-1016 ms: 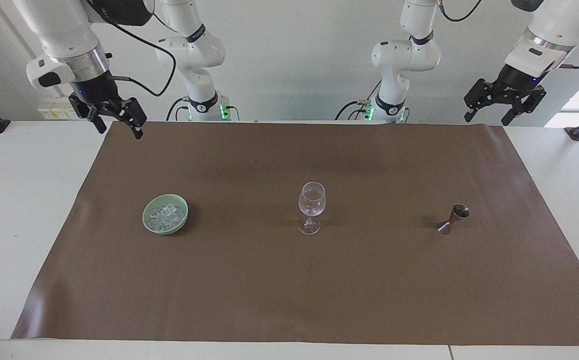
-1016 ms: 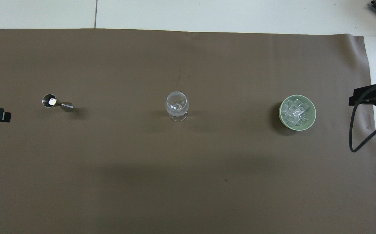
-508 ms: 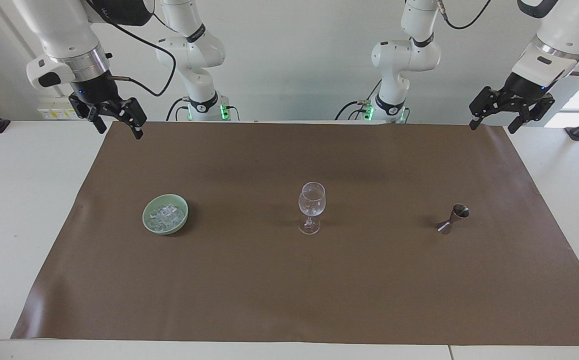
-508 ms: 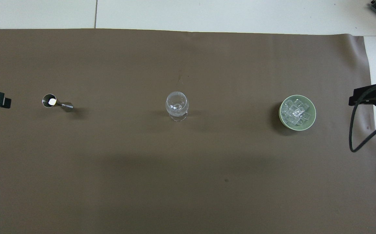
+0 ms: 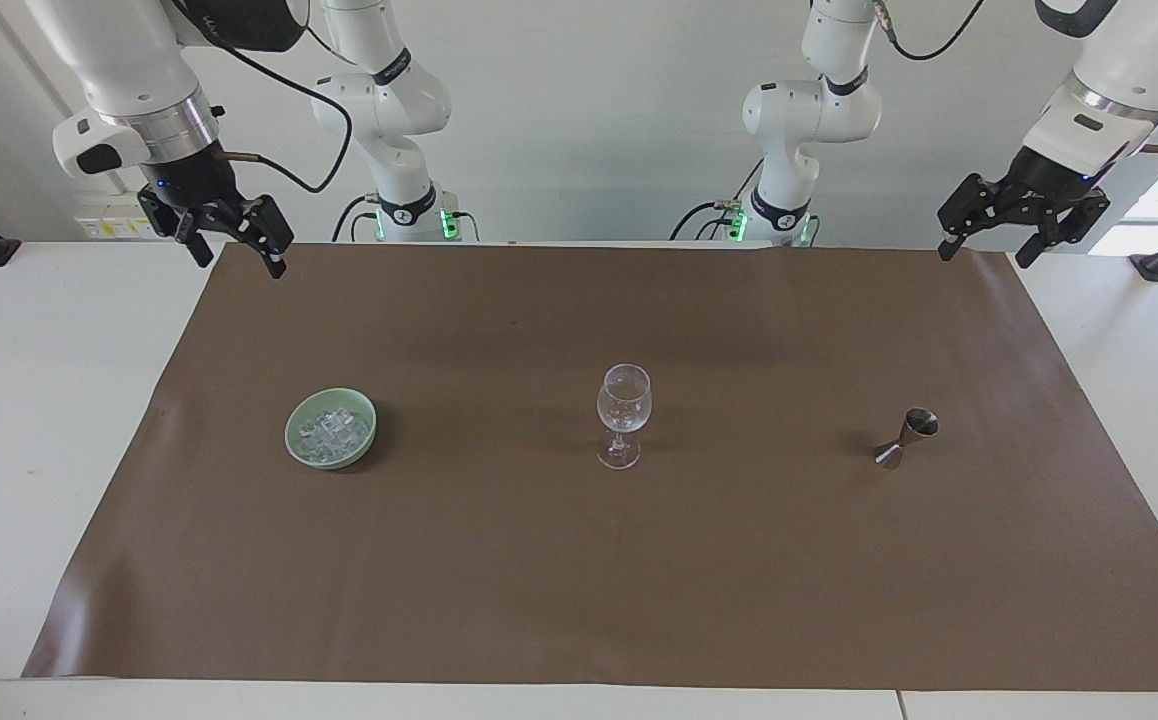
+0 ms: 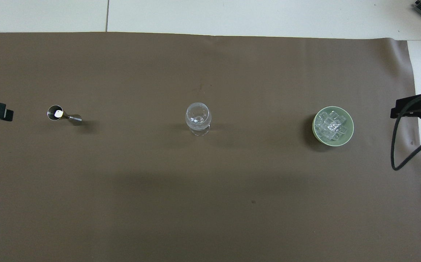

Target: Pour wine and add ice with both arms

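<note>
Since a second ago only the left gripper (image 5: 981,252) has shifted, moving slightly sideways; it is hanging over the middle of the mat's (image 5: 579,560) left-arm end, fingers spread and empty. Toward that end the metal jigger (image 6: 63,115) is standing, the wine glass (image 6: 198,118) mid-mat, and the ice (image 6: 332,125) is sitting in the green bowl (image 6: 349,136). The right gripper (image 5: 239,258) is waiting, spread, over the middle of the mat's right-arm end.

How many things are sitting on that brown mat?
3, in a row: a green bowl of ice toward the right arm's end, a wine glass in the middle, and a metal jigger toward the left arm's end. Nothing looks hidden.
</note>
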